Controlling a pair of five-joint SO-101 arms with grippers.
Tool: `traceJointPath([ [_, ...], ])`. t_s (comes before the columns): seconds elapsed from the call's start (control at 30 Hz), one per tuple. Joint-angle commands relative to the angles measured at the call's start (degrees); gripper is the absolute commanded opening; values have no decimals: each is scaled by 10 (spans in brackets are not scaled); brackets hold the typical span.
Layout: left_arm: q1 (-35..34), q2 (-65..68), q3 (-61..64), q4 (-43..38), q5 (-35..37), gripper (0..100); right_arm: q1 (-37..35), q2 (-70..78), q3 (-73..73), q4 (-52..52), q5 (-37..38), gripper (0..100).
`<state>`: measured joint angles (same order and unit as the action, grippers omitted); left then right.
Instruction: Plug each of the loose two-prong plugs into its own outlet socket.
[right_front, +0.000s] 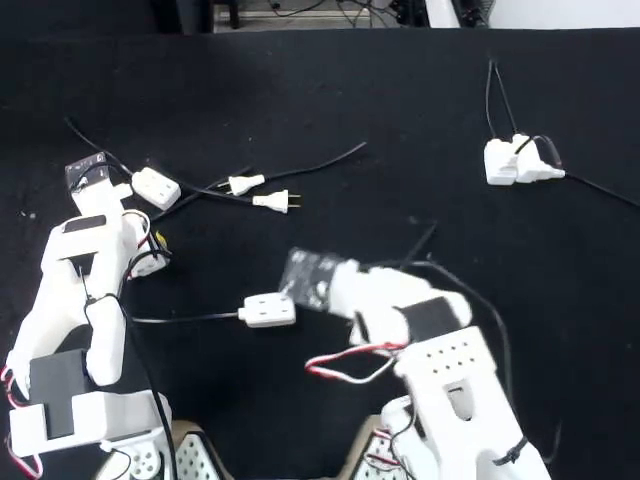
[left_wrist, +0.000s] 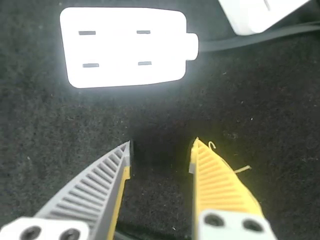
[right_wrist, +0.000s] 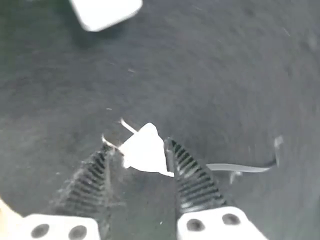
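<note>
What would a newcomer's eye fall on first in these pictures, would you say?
The bright white socket just ahead of the open left fingers. On the black table, two loose plugs lie mid-left, and a far-right socket already holds a plug.

Two arms (right_front: 85, 290) (right_front: 440, 350), four outlet sockets (right_front: 155, 187) (right_front: 268, 310) (right_front: 505, 160), four plugs (right_front: 245, 183) (right_front: 276, 201) (right_front: 540, 160) (right_wrist: 145, 150): two loose, one gripped, one plugged in.

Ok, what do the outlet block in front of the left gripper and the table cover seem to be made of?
Outlet block: smooth white moulded plastic, judging by its rounded edges and even sheen. Table cover: black matte cloth, perhaps felt; it looks fuzzy, holds lint specks and gives no reflections.
</note>
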<state>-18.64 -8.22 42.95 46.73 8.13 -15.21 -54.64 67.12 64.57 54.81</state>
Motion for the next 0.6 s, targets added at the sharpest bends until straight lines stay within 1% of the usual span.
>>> traceJointPath([
  [0.0, -6, -27, -7, -6, -1, 198, 31, -12, -39, 4, -58, 11],
  [0.13, -6, -27, -6, -6, -1, 198, 12, -8, -34, 9, -157, 11],
  [0.2, -6, -27, -6, -5, -1, 198, -4, -7, -14, 6, -189, 11],
  [0.3, -6, -25, -6, -5, -1, 198, -35, -7, 18, -10, -178, 11],
  [0.37, -6, -24, -4, -5, 0, 198, -46, -7, 37, -39, -156, 12],
  [0.43, -6, -24, -2, -5, 1, 198, -47, -4, 49, -61, -152, 16],
  [0.5, -5, -23, -3, -5, 3, 198, -47, 12, 50, -62, -150, 57],
  [0.57, -4, -23, -6, -6, 4, 198, -47, 39, 50, -61, -147, 140],
])
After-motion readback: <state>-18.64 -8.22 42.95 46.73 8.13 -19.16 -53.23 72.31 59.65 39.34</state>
